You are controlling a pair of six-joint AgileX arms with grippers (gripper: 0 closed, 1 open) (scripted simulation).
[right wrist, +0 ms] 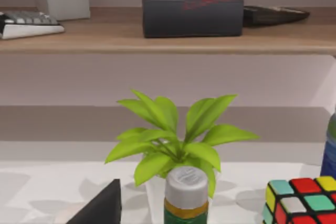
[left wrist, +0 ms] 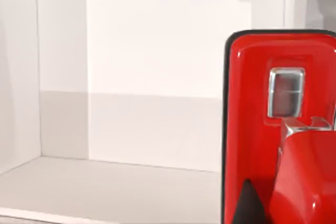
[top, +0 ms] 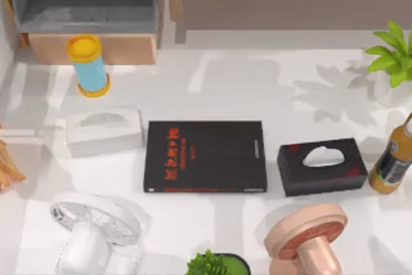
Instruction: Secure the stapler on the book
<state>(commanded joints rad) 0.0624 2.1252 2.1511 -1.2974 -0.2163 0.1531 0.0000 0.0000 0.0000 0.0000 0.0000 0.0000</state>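
The book (top: 205, 156) is large, flat and black with red lettering, and it lies in the middle of the table in the top view, its cover bare. The stapler (left wrist: 278, 135) is bright red with a small metal window on its face. It looms very close in the left wrist view, against a plain white surface and white walls. I cannot tell what it rests on or whether anything grips it.
Beside the book lie a white tissue box (top: 103, 131) on the left and a black tissue box (top: 322, 167) on the right. A blue and yellow can (top: 89, 66), a bottle (top: 394, 162), a leafy plant (right wrist: 176, 142), a colour cube (right wrist: 302, 200) and two mushroom-shaped objects, white (top: 95, 223) and pink (top: 308, 236), stand around.
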